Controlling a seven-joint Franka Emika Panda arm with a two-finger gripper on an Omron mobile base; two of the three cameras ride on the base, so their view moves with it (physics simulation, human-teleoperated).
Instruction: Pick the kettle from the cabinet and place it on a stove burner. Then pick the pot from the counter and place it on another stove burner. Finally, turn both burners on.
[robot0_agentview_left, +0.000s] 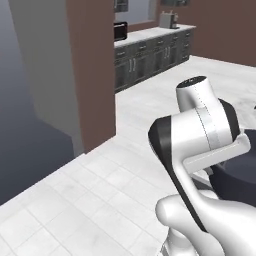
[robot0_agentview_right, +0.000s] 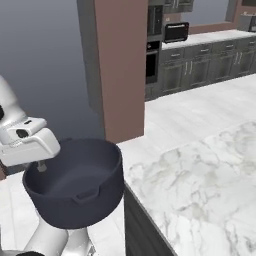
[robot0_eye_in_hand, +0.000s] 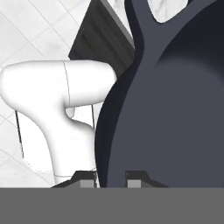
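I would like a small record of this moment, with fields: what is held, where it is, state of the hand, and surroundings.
held object: the pot, dark, no lid, gripped at its rim
hand: shut on the pot's wall, one finger on each side
pot position: lifted in the air, beside the counter, not resting on it
pot tilt: roughly upright
surroundings: base cabinets along the far wall

The 2 base views look forward and down from behind the arm, sharing the brown pillar (robot0_agentview_left: 92, 75); the hand view sits hard against the pot (robot0_eye_in_hand: 175, 109).
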